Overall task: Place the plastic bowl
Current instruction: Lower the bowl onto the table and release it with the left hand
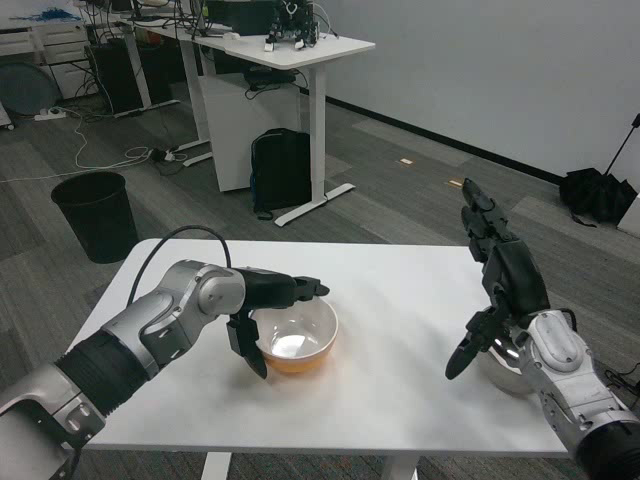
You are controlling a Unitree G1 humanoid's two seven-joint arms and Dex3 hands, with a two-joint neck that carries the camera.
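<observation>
On the white tabletop [400, 300] the plastic bowl [294, 336], white inside and orange outside, sits upright about midway between the front and back edges, and the left hand [268, 305] holds it by the near-left rim, fingers reaching across the top while one dark finger hangs down outside the wall. To the right of the bowl, well apart from it, the right hand [500, 290] is raised with fingers spread and holds nothing. Behind its wrist a round pale object [497, 368] is mostly hidden and hard to identify.
</observation>
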